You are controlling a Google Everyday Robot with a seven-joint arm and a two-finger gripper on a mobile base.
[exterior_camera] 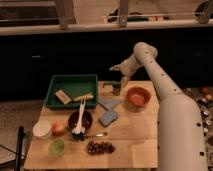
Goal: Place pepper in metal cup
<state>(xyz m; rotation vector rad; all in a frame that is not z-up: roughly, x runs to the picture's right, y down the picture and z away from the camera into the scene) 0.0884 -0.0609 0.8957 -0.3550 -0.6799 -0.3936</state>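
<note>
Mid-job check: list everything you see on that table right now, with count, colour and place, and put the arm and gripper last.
table: 1, light wood, centre
tray: 1, green, back left, holding two small pale items
metal cup: 1, dark grey, back centre, below the gripper
orange bowl: 1, right of the metal cup
dark maroon bowl: 1, centre left
white brush: 1, lying across the maroon bowl
blue sponge: 1, centre
grapes: 1 bunch, dark, front centre
pale green plastic cup: 1, front left
white lidded container: 1, left edge
apple: 1, reddish, beside the container
pepper: not discernible
arm: 1, white, from the right
gripper: 1, above the metal cup
</note>
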